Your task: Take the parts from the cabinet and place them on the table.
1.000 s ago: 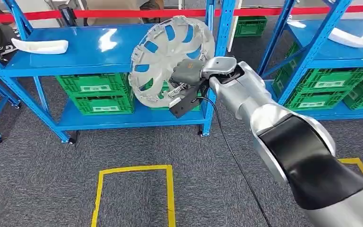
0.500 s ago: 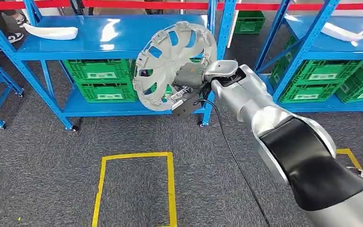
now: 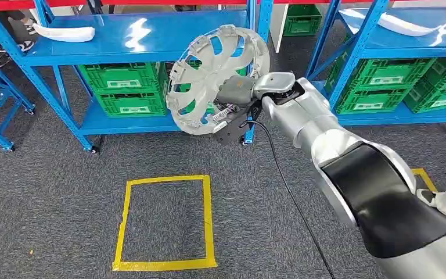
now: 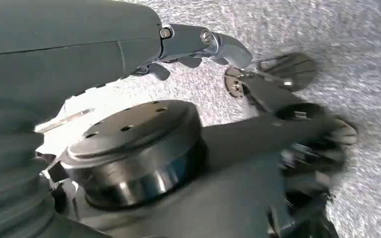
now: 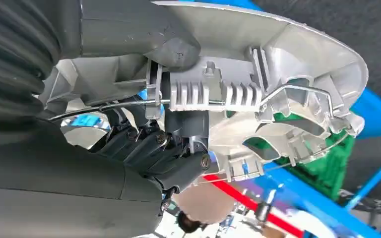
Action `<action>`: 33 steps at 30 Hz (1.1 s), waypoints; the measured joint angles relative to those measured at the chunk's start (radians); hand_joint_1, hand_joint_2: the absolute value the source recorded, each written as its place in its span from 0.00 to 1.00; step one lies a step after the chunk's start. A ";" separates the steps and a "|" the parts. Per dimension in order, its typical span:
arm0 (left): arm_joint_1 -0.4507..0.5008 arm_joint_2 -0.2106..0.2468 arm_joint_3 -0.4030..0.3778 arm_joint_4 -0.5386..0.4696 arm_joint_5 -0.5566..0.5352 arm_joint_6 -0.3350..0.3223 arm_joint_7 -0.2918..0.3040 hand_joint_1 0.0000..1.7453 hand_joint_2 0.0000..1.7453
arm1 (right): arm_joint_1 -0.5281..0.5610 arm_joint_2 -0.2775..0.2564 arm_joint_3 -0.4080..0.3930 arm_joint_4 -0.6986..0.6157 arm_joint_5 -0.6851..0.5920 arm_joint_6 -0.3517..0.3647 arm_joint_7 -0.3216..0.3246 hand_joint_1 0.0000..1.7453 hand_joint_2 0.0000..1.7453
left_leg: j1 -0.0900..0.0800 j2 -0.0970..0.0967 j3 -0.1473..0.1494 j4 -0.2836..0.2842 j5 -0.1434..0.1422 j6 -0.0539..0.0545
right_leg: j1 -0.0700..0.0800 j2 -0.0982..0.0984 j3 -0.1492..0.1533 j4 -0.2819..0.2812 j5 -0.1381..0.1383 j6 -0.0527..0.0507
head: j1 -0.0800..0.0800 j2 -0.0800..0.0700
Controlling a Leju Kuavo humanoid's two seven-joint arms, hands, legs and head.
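The right hand [image 3: 236, 100] grips the wheel cover [image 3: 209, 70] by its rim, fingers hooked over the edge and the wire ring on its back. The cover stands on edge, rising up and away from the hand, clear of the blue shelf [image 3: 139, 40] just beyond it. No table is visible. The left hand [image 4: 258, 84] hangs over carpet, apparently holding nothing.
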 joint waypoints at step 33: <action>-0.005 -0.011 -0.015 0.000 -0.018 0.001 -0.018 0.00 1.00 | 0.023 -0.016 0.000 0.000 0.021 -0.004 0.000 0.95 1.00 | -0.020 0.066 -0.056 -0.091 0.049 0.022 | 0.011 -0.080 0.106 0.003 -0.105 0.007 | 0.032 0.000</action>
